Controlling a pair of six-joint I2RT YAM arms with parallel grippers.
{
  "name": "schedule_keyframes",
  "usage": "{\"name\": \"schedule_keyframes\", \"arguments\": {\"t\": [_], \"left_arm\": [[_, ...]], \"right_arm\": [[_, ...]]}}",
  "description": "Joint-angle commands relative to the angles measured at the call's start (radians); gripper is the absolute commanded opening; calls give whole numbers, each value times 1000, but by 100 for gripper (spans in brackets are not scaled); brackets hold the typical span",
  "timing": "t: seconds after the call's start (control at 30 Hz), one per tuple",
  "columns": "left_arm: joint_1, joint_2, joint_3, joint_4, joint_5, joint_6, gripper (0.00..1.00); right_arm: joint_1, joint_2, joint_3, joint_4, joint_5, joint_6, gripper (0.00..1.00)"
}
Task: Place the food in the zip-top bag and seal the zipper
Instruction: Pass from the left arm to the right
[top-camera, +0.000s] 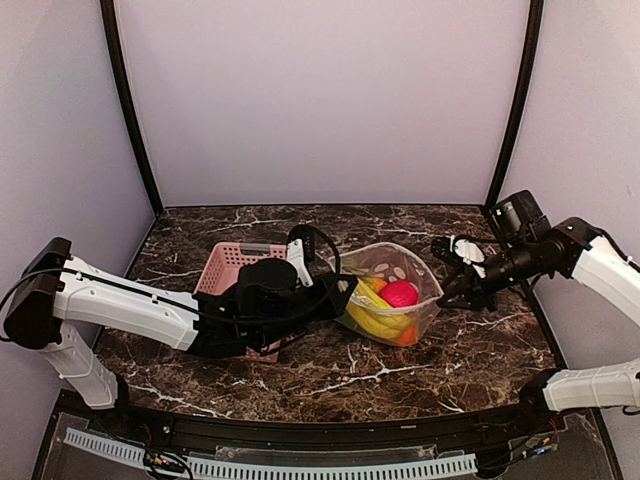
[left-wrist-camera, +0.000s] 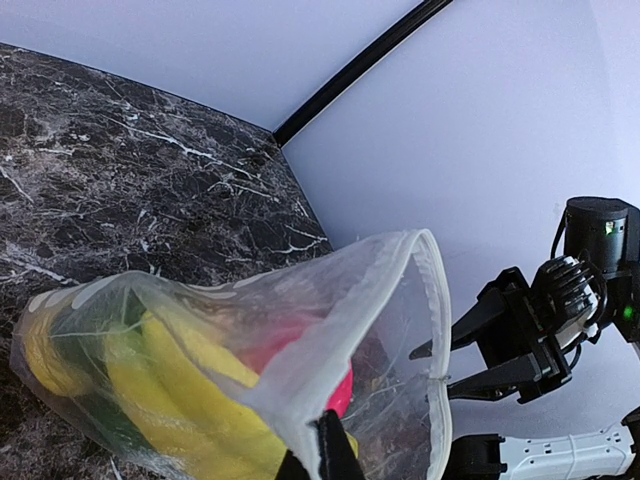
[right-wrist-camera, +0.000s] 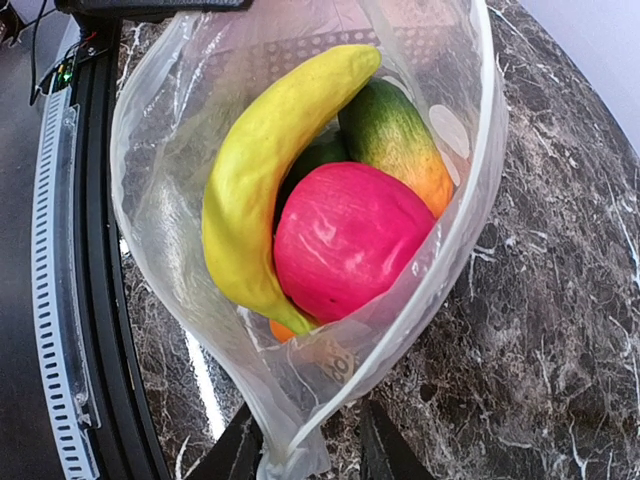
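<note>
**A:** Where is the bag (top-camera: 392, 268)?

**B:** Around the middle of the marble surface (top-camera: 450, 350), just right of the pink basket (top-camera: 235, 262) and between the two arms. Its mouth faces up and gapes wide.

**A:** What is in it?

**B:** A banana (right-wrist-camera: 260, 170) curves along one side. A magenta-red piece (right-wrist-camera: 350, 240) sits against it, with a green and orange piece (right-wrist-camera: 395, 135) behind that. Something dark green shows further down, but I cannot make out what it is.

**A:** What about the zipper strip (right-wrist-camera: 482, 170)?

**B:** It is unsealed. The strip runs round the open rim as one wide loop.

**A:** And the left gripper (top-camera: 345, 293)?

**B:** It is closed tight, pinching the bag's rim on the left side. The left wrist view shows the plastic caught between its fingers (left-wrist-camera: 322, 450).

**A:** And the right gripper (top-camera: 443, 297)?

**B:** It is at the right end of the mouth with its jaws partly apart. The corner of the rim sits in the gap between them, and neither finger seems to press on the plastic.
</note>
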Motion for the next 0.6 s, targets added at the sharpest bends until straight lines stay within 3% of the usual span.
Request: {"name": "schedule_keyframes", "arguments": {"t": [0.0, 0.2, 0.43, 0.57], "left_arm": [[1, -47, -7, 20, -24, -5, 1], [1, -50, -11, 24, -29, 8, 1], [4, -74, -17, -25, -12, 53, 2], [6, -141, -26, -150, -9, 182, 19]], "right_arm": [[18, 8, -11, 56, -41, -6, 31], [31, 36, -11, 76, -49, 1, 29], [32, 46, 63, 55, -54, 12, 1], [32, 32, 110, 40, -56, 10, 0]]}}
